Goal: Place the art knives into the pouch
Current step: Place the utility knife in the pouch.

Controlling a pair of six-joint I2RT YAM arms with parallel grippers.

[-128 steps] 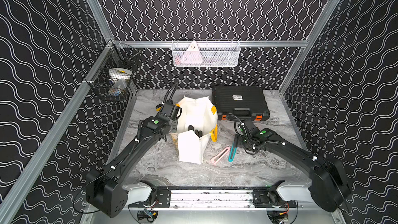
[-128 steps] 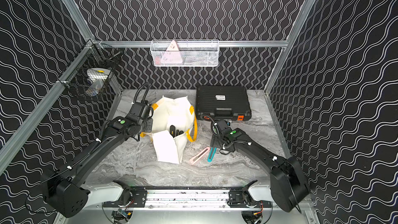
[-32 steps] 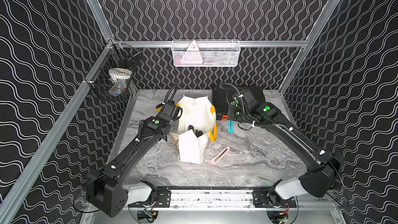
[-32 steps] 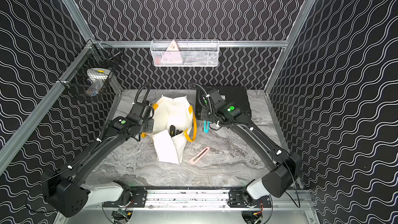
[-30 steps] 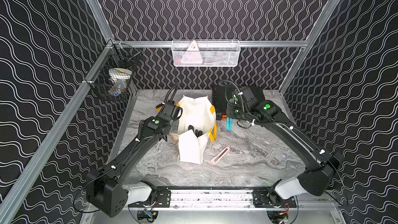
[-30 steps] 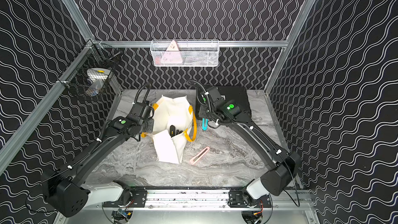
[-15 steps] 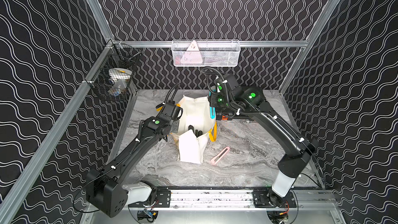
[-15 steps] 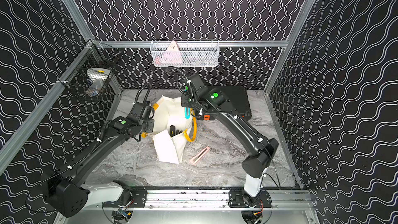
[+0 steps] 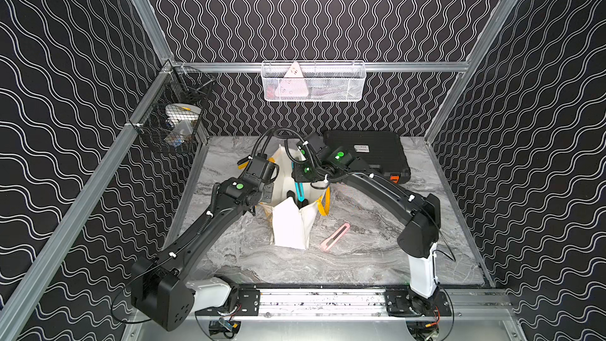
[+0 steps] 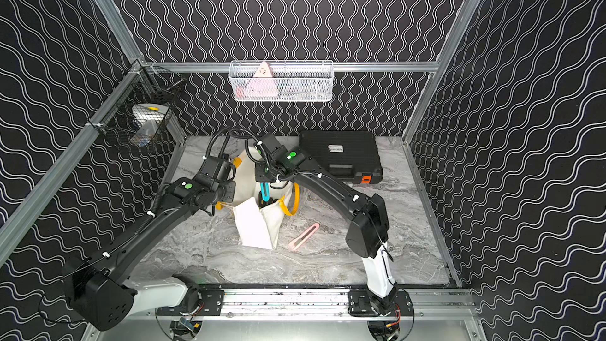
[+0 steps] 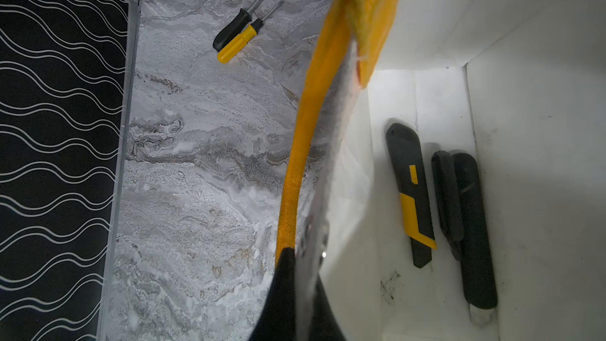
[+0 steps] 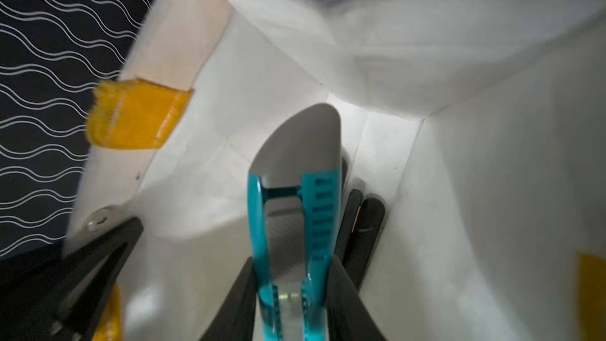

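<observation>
The marbled desk (image 9: 360,264) carries the same things as a few seconds ago, except the teal art knife; only that knife and the right arm have changed place. The black hard case (image 9: 367,152) lies shut at the back right. A second ago the right arm reached across in front of it; now the arm has swung further towards the middle. The white pouch (image 9: 290,224) stands open in the middle of the desk exactly where it stood before, with its folded gusset towards the front.

The left claw (image 11: 301,257) has not moved. It stays pinched together on the pouch's rim beside a yellow handle (image 11: 295,175), holding the mouth open. The right claw (image 12: 290,277) now hangs over that mouth, clamped on the teal art knife (image 9: 299,193). About four seconds ago this knife lay on the desk next to the pink knife (image 9: 335,237). A second ago it was in the air near the case, and half a second ago it was at the pouch's right edge. Now it points steeply down, with its grey end inside the pouch walls, in the air and not released.

The pink knife lies unmoved to the right of the pouch. A black-and-yellow knife (image 11: 411,198) and a black knife (image 11: 465,224) lie side by side on the pouch's floor. Two screwdrivers (image 11: 236,44) rest on the desk outside it
</observation>
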